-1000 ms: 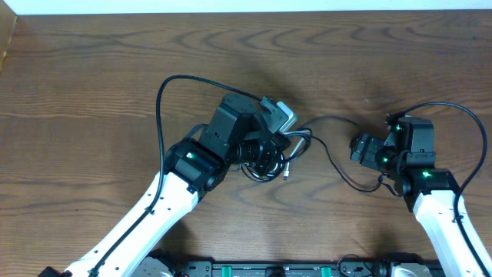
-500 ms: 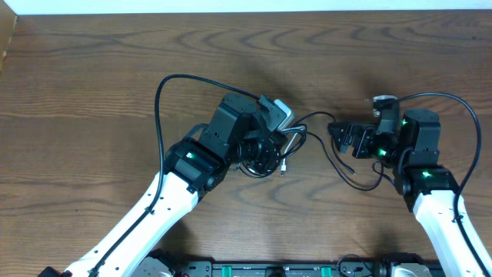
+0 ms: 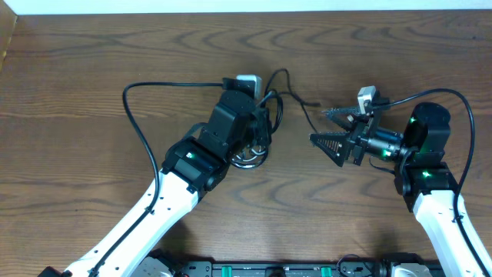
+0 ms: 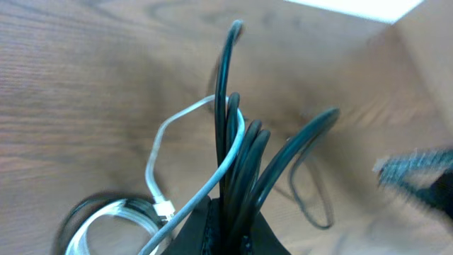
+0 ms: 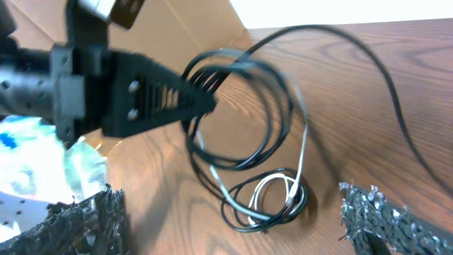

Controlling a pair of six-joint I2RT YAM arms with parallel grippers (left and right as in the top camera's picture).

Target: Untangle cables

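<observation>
My left gripper (image 3: 261,119) is shut on a bunch of black cables (image 4: 241,163), and a white cable (image 4: 187,120) runs up beside them. The strands rise in loops (image 5: 241,106) from its fingers (image 5: 152,88), held above the table. Below it, a coil of black and white cable (image 3: 247,156) lies on the wood, also seen as the coil (image 5: 267,198) in the right wrist view. One thin black cable (image 3: 296,96) trails right toward my right gripper (image 3: 329,129). That gripper is open wide with nothing between its fingers (image 5: 382,219), pointing at the held loops.
A thick black arm wire (image 3: 142,115) arcs left of the left arm, and another (image 3: 461,104) loops over the right arm. Tan cardboard (image 5: 191,28) stands behind the left gripper in the right wrist view. The wooden table (image 3: 92,69) ends at a white strip along the far side.
The left gripper has swung toward the far side with the looped cables still in its grip. The right gripper has opened wide and turned left to face them; the thin black cable still runs close by its fingers.
</observation>
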